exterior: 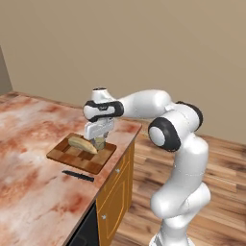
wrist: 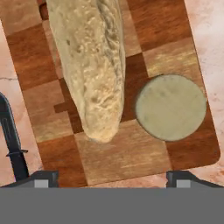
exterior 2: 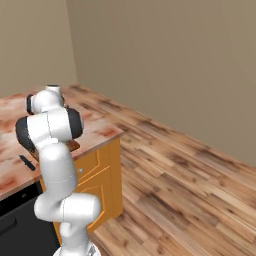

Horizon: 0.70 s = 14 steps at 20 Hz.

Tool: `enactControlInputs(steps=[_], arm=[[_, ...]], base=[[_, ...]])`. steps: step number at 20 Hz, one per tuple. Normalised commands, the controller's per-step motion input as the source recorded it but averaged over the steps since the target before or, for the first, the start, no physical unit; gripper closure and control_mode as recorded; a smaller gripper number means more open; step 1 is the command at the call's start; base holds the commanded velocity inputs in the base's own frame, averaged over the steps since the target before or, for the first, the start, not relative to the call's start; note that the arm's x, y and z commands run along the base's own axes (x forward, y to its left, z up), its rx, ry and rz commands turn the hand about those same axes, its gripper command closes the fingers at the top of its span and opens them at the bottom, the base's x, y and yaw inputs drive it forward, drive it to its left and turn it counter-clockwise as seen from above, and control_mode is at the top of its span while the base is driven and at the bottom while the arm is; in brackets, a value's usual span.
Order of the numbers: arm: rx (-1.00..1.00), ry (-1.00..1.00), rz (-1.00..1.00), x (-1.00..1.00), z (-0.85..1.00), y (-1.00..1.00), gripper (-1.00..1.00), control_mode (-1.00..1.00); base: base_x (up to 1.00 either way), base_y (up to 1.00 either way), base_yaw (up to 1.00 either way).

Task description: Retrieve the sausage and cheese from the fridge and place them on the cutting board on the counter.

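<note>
The brown striped cutting board [exterior: 72, 156] [wrist: 131, 153] lies near the corner of the pink marbled counter [exterior: 29, 144]. The cheese [wrist: 170, 107] [exterior: 99, 143], a pale round chunk, rests on the board's near right part, free of any grip. My gripper [exterior: 99, 137] [wrist: 112, 179] hangs just above it, open, jaws wide with nothing between them. A dark red-brown bit [wrist: 43, 11] peeks out beside the loaf at the board's far end; I cannot tell whether it is the sausage. The fridge is out of view.
A long crusty bread loaf [wrist: 87, 65] [exterior: 82, 143] lies along the board beside the cheese. A slim black knife [exterior: 78, 176] [wrist: 11, 135] lies on the counter by the board. Orange cabinets [exterior: 115, 192] stand under the counter; wooden floor lies to the right.
</note>
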Motion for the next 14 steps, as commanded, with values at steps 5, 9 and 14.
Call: enactControlInputs(steps=[5, 9, 14], arm=[[0.16, -0.01, 0.00, -0.07, 1.00, -0.20, -1.00, -1.00], [0.02, -0.07, 0.00, -0.42, 0.69, -0.07, -1.00, -1.00], [-0.13, -0.29, 0.00, -0.86, 0.26, -0.60, -1.00, -1.00]], base=[[0.00, 0.00, 0.00], [0.00, 0.00, 0.00], [0.00, 0.00, 0.00]])
